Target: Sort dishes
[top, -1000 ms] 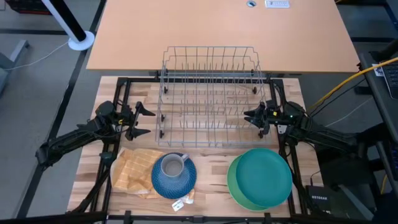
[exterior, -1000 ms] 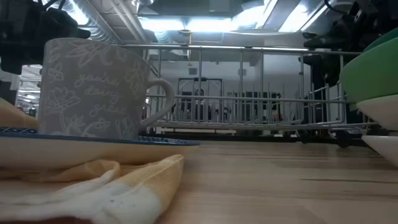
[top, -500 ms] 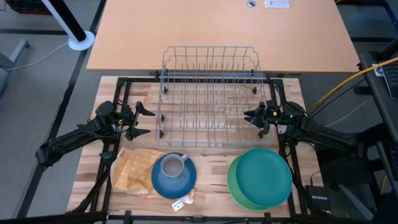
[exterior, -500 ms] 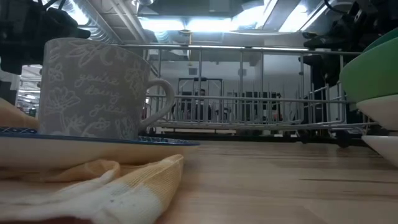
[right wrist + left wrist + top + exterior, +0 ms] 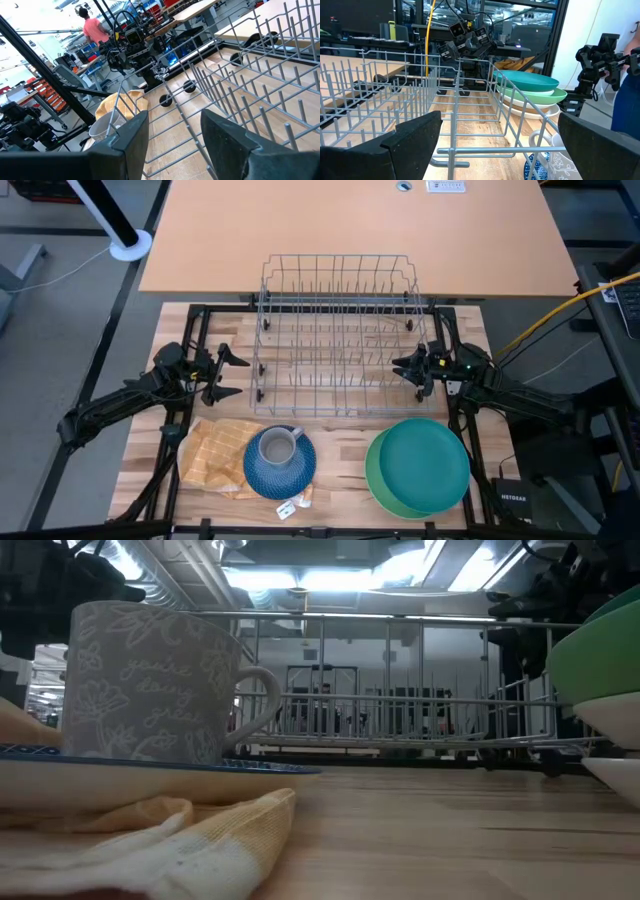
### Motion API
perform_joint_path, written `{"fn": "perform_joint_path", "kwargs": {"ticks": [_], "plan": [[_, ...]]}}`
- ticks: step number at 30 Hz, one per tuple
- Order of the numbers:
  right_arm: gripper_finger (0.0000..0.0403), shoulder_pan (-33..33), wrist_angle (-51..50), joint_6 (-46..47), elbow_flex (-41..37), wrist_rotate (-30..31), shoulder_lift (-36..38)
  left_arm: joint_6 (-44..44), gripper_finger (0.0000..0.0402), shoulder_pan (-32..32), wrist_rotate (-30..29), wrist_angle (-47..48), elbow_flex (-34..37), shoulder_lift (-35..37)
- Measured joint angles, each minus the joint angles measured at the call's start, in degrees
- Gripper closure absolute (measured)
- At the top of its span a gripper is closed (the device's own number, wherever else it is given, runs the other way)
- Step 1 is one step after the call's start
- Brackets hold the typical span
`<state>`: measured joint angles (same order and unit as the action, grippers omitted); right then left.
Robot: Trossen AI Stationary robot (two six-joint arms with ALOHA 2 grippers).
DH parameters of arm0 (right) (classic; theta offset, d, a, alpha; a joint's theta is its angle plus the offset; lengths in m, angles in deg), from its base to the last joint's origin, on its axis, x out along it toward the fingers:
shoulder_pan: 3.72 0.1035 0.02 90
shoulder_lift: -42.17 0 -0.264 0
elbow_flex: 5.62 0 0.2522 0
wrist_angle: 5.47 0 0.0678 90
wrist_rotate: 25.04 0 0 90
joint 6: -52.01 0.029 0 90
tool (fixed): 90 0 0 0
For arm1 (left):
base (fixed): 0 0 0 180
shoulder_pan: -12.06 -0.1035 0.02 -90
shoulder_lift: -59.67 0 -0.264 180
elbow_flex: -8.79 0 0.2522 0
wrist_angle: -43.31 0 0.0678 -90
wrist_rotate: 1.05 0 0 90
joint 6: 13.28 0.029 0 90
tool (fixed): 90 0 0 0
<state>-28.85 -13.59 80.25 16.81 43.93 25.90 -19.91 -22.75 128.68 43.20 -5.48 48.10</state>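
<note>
Dishes sit at the near edge of the surface [image 5: 340, 455], in two groups. On the left, a grey mug [image 5: 275, 447] stands upright on a blue plate [image 5: 280, 463], its handle turned toward the rack; the plate rests partly on a yellow checked cloth [image 5: 212, 453]. A small tag [image 5: 293, 504] lies just in front of the plate. On the right is a stack with a teal plate [image 5: 424, 461] on top, a green one [image 5: 376, 470] under it, and white ones [image 5: 527, 103] below that, seen from the left wrist.

The wire rack [image 5: 338, 330] stands behind the dishes, between the two arms, and holds nothing.

The left pincer [image 5: 228, 373] hangs open just beside the rack's left side. The right pincer [image 5: 405, 367] is open too, at the rack's right side. Neither holds anything.
</note>
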Motion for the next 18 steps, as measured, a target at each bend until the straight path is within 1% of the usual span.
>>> {"fn": "perform_joint_path", "kwargs": {"ticks": [4, 8, 15, 18], "plan": [[0.0220, 0.0, 0.1, 0.0, 0.0, 0.0, 0.0, 0.0, 0.0013, 0.0, 0.0, 0.0, 0.0, 0.0], [0.0220, 0.0, 0.3, 0.4, 0.0, 1.4, 0.0, 0.0, 0.0013, 0.0, 0.0, 0.0, 0.0, 0.0], [0.0219, 0.0, 1.0, 8.9, 0.0, 0.9, 0.0, 0.0, 0.0013, 0.0, 0.0, 0.0, 0.0, 0.0], [0.0219, 0.0, 4.8, 12.0, 0.0, 2.0, 0.0, 0.0, 0.0013, 0.0, 0.0, 0.0, 0.0, 0.0]]}}
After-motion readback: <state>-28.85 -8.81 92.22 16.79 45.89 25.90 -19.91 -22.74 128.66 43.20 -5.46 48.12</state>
